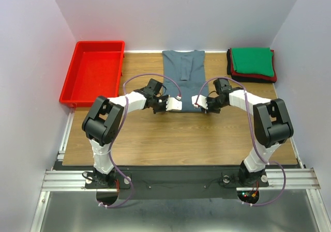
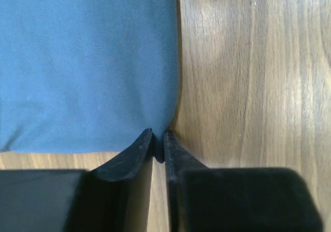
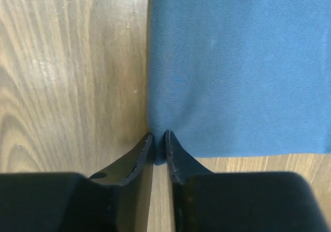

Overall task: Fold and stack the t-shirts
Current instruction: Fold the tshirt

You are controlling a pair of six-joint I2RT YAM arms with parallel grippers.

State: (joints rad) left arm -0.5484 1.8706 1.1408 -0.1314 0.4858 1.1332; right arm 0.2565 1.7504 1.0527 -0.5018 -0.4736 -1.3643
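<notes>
The red tray (image 1: 95,74) sits at the far left corner of the table (image 1: 181,139), its red floor in full view from above. All the t-shirts lie on the table outside it. At the far right corner is a folded stack: the green t-shirt (image 1: 252,60) on top, with the edge of the red t-shirt (image 1: 256,77) showing under it and the black t-shirt (image 1: 253,80) at the bottom.

The slate blue-grey t-shirt (image 1: 183,82) lies flat between tray and stack. It is folded in to a long narrow strip that runs from the far edge of the table toward the arms, well apart from both the tray and the stack.

The left arm (image 1: 129,100) rises from its base to a raised black elbow. Its white forearm then reaches inward and low, bringing the left gripper (image 1: 174,104) to the strip's near left corner. The right arm (image 1: 243,100) mirrors it, with the right gripper (image 1: 199,102) at the near right corner. The two grippers face each other across the near hem, close together.

In the left wrist view the jaws of the left gripper (image 2: 158,141) are drawn nearly together, with the corner of the blue cloth (image 2: 88,61) pinched between their tips and bare wood (image 2: 248,77) beside it. In the right wrist view the jaws of the right gripper (image 3: 159,141) are likewise closed on the other corner of the cloth (image 3: 238,61). How many layers of cloth each pair of jaws holds is hard to tell, since the tips hide the fold.
</notes>
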